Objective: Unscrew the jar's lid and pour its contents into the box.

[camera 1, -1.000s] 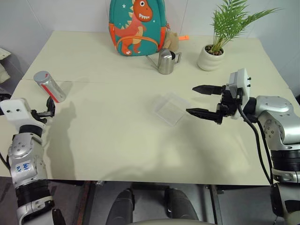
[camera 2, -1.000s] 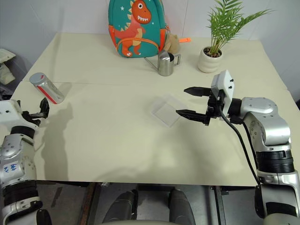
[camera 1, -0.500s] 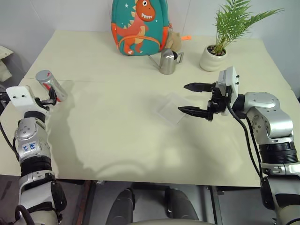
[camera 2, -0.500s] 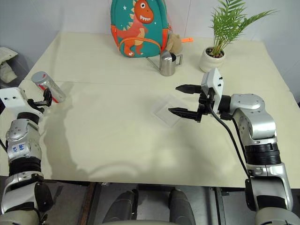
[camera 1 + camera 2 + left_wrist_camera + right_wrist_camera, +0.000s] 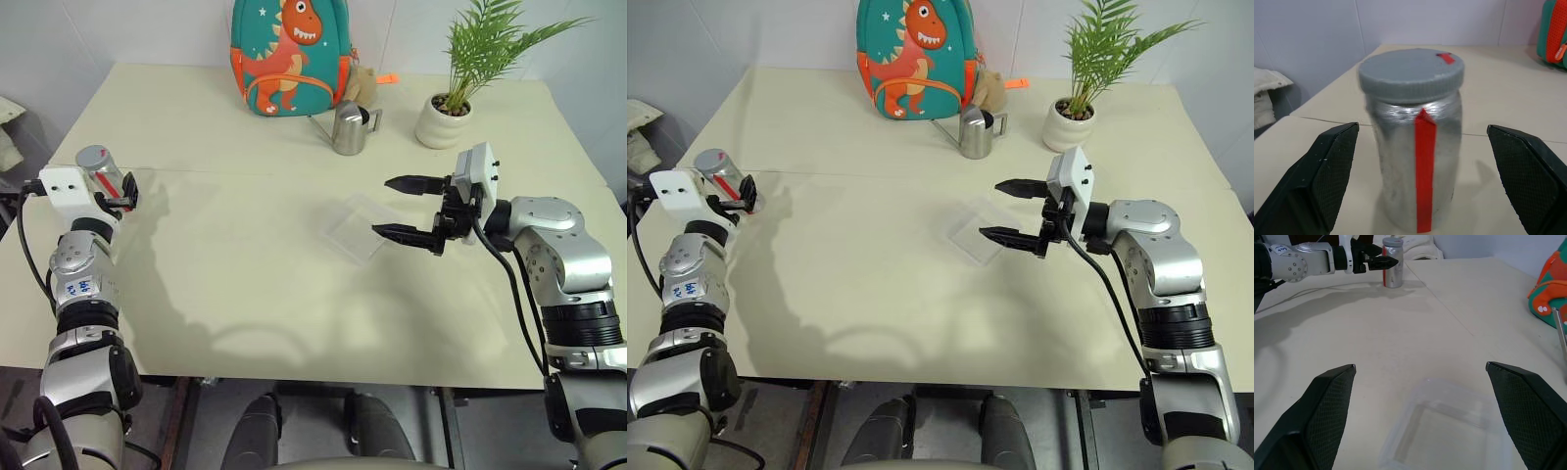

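Since 1 second ago the left gripper [image 5: 1420, 161] has come forward along the desk's left edge and now stands right at the jar [image 5: 1418, 147], while the right gripper [image 5: 400, 208] has hardly shifted. The left gripper's 2 fingers [image 5: 1327, 176] are spread wide, 1 on each side of the jar with a clear gap on both sides, so nothing is gripped yet. The jar stands upright near the left edge of the desk [image 5: 245, 284], well apart from everything else, its red strip facing the wrist camera. The lid [image 5: 1411, 74] is screwed on, grey, with a small red mark on top. The contents cannot be seen through the metal wall.

The right gripper hovers just beside the box [image 5: 358, 227], fingers [image 5: 407, 183] also wide open and holding nothing. The box lies near the middle of the desk and looks empty. A dinosaur backpack [image 5: 289, 54], a steel pitcher [image 5: 348, 127] and a potted plant [image 5: 446, 113] stand along the far edge.

By these frames the task is at its very start: the reach is nearly finished, and grasping, unscrewing and pouring all remain.
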`<act>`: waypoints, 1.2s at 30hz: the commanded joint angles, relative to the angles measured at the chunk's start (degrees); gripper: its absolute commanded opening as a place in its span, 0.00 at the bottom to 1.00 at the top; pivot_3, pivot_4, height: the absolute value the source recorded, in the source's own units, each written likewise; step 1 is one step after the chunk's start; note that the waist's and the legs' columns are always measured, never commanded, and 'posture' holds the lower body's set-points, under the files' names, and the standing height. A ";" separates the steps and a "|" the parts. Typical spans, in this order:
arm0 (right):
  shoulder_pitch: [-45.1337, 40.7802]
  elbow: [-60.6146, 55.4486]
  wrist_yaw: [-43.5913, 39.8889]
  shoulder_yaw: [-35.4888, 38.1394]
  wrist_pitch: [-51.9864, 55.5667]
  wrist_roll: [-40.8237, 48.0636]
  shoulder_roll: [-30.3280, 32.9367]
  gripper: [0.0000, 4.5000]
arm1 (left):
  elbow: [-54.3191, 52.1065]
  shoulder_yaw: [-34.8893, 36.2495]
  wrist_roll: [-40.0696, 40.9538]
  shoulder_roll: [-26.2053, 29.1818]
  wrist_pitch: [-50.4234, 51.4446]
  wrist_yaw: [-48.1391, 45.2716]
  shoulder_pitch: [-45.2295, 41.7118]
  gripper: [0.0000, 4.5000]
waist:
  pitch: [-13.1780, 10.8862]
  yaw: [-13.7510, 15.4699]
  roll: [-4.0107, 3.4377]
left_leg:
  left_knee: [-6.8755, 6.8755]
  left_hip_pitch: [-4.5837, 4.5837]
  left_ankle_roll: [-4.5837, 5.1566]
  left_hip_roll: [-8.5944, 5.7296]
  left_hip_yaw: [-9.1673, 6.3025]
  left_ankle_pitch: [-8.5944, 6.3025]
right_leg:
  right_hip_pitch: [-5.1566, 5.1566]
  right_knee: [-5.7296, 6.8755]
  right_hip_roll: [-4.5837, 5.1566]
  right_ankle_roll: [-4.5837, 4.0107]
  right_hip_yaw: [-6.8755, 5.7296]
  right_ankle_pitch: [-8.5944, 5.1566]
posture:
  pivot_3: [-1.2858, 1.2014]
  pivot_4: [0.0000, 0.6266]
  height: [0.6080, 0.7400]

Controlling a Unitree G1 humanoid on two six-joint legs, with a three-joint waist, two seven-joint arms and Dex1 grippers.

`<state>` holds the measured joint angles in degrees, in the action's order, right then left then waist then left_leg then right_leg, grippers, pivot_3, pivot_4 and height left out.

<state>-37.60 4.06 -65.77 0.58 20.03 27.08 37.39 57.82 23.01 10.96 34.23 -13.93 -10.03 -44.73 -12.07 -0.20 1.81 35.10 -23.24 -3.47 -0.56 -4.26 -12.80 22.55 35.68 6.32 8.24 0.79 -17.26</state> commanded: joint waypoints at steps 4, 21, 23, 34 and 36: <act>-0.71 -1.25 0.53 1.58 -1.28 0.05 0.11 1.00 | 4.07 0.15 -0.28 1.57 -3.23 1.09 -3.61 0.99 | 0.00 0.06 0.00 | 0.00 0.00 0.00 0.00 0.00 0.00 | 0.00 0.00 0.00 0.00 0.00 0.00 | 0.52 0.24 1.00; -1.21 -0.56 1.91 1.77 -2.08 -0.99 -0.06 1.00 | 9.39 -0.78 -0.48 1.99 -5.29 -0.05 -6.61 0.43 | 0.00 0.03 0.00 | 0.00 0.00 0.00 0.00 0.03 0.00 | 0.01 0.00 0.00 0.01 0.00 0.00 | 0.52 0.24 1.00; -1.24 -0.60 2.06 1.83 -2.09 -0.99 0.02 1.00 | 9.38 -0.63 -0.27 1.95 -5.66 -0.31 -6.45 0.43 | 0.00 0.03 0.00 | 0.00 0.00 0.00 0.00 0.03 0.00 | 0.01 0.03 0.00 0.01 -0.01 0.00 | 0.52 0.24 1.00; -0.97 -3.73 3.29 1.86 -0.79 -0.06 0.08 1.00 | -5.57 -1.42 4.66 -1.25 -4.20 -12.94 1.28 0.43 | 0.00 0.01 0.00 | -0.02 -0.02 -0.01 0.02 0.04 0.00 | 0.01 0.15 0.00 0.00 0.00 0.00 | 0.52 0.24 1.00; -0.77 -4.90 3.64 1.90 -0.34 0.25 -0.02 1.00 | -14.09 -2.42 6.75 -2.48 -0.79 -16.74 5.17 0.43 | 0.00 0.01 0.00 | -0.02 -0.04 -0.03 0.03 0.05 -0.01 | 0.01 0.16 0.01 0.00 0.00 0.00 | 0.52 0.24 1.00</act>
<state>-37.85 1.82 -62.68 0.57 19.45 25.98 37.23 50.72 21.14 15.59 31.76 -16.34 -23.52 -40.83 -12.07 -0.20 1.81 35.09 -23.29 -3.50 -0.53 -4.21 -12.81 22.56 35.83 6.32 8.24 0.79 -17.25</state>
